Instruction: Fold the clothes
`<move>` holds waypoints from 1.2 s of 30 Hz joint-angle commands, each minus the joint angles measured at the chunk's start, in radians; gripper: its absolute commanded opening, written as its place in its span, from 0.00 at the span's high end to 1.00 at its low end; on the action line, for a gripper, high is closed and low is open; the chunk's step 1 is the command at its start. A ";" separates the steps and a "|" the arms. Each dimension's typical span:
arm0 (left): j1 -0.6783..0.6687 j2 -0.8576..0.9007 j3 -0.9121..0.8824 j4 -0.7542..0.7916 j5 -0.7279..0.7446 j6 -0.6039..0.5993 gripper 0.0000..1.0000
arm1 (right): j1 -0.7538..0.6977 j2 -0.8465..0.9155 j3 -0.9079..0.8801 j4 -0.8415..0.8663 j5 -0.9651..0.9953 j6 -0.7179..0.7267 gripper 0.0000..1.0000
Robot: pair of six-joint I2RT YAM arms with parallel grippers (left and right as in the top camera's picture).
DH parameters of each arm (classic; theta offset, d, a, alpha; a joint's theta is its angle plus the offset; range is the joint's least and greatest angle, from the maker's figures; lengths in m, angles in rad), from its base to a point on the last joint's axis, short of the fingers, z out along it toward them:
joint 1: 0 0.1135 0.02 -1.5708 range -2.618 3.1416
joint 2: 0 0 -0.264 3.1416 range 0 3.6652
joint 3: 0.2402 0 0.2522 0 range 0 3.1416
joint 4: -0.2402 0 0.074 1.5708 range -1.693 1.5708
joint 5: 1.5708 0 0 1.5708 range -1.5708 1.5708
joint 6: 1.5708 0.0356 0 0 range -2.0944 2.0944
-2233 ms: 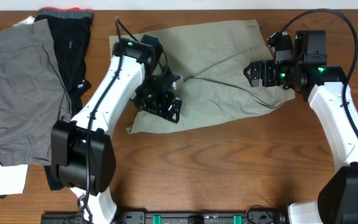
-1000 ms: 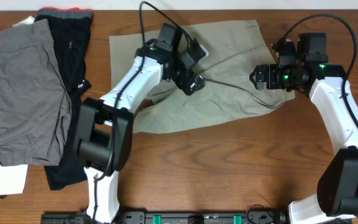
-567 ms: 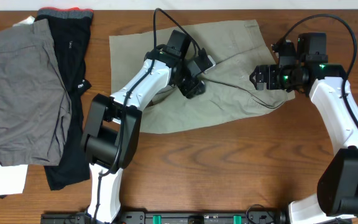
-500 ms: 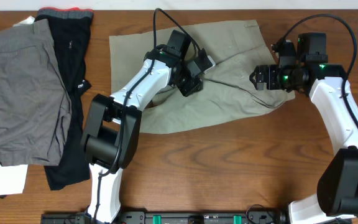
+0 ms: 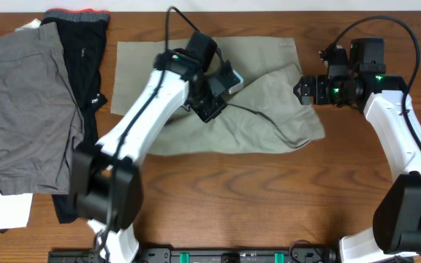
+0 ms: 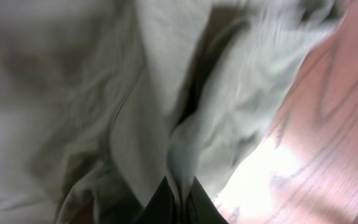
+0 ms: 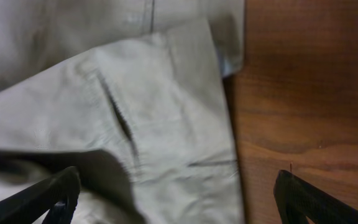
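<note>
Leftward the shorts (image 5: 269, 109) have slid, dragged by the left tool (image 6: 178, 190) pinching a fold. With the right tool (image 7: 176, 179) spread and empty, more tugging could bunch them.

The light khaki shorts (image 5: 269, 117) lie spread wide but rumpled across the far centre, with creases bunched through the middle and right half.

No lettering, brand or number is legible. A white mark on the black garment (image 5: 82, 55) is too small to read.
</note>
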 commanded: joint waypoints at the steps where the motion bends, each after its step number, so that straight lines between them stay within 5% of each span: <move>1: 0.000 -0.062 0.034 -0.017 -0.008 -0.036 0.90 | -0.003 -0.003 0.000 0.001 -0.001 -0.008 0.02; 10: -0.023 -0.069 0.019 -0.034 -0.008 -0.035 0.83 | 0.016 0.008 -0.001 -0.003 -0.072 -0.008 0.04; 12: -0.027 -0.069 0.013 -0.037 -0.008 -0.035 0.83 | 0.030 0.024 -0.001 0.004 -0.072 -0.008 0.12; 15: -0.030 -0.069 0.011 -0.050 -0.008 -0.036 0.83 | 0.052 0.065 -0.001 0.022 -0.073 -0.007 0.42; 17: -0.030 -0.069 0.011 -0.065 -0.008 -0.036 0.83 | 0.071 0.098 -0.001 0.038 -0.076 -0.003 0.49; 27: -0.029 -0.059 -0.019 -0.040 -0.015 -0.023 0.83 | 0.095 0.162 -0.001 0.114 -0.080 0.003 0.35; 28: -0.029 -0.050 -0.019 -0.024 -0.017 -0.024 0.83 | 0.093 0.163 -0.001 0.127 -0.073 0.003 0.39; 31: -0.029 -0.016 -0.019 0.042 -0.020 -0.024 0.83 | 0.096 0.177 -0.001 0.166 -0.073 0.004 0.85; 32: -0.029 -0.005 -0.019 0.063 -0.020 -0.025 0.83 | 0.098 0.183 -0.001 0.175 -0.073 0.005 0.94; 36: -0.029 0.048 -0.019 0.132 -0.020 -0.033 0.85 | 0.114 0.221 -0.001 0.190 -0.080 0.023 0.99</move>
